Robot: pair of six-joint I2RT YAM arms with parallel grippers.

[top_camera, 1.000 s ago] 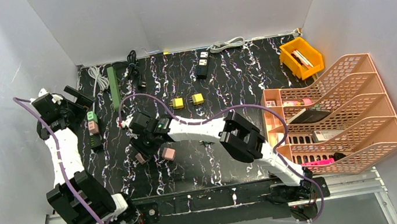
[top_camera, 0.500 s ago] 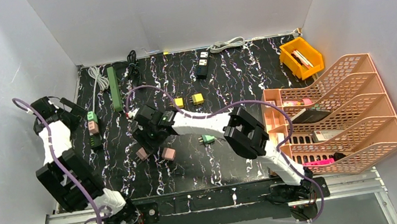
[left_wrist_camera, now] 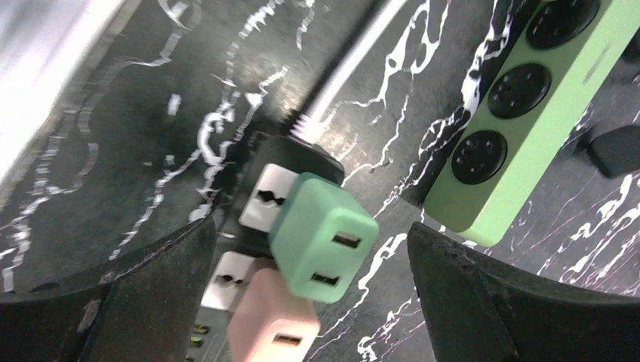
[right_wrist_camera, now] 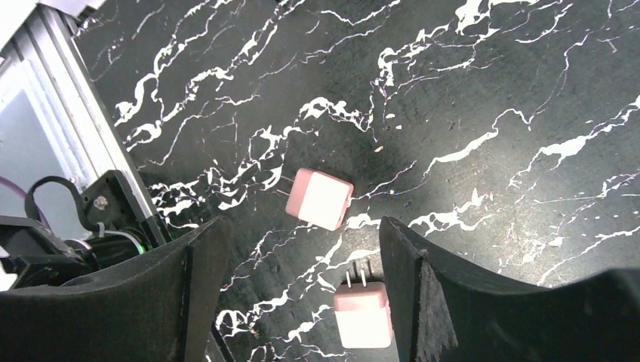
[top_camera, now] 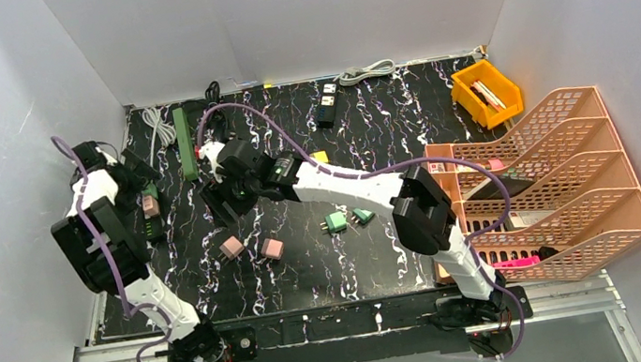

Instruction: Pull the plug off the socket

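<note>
Just beside green plug [left_wrist_camera: 321,235], pink plug [left_wrist_camera: 272,328].

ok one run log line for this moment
left end effector open, straddling green plug seated in black power strip | right end effector open above loose pink plugs | pull not yet done
</note>
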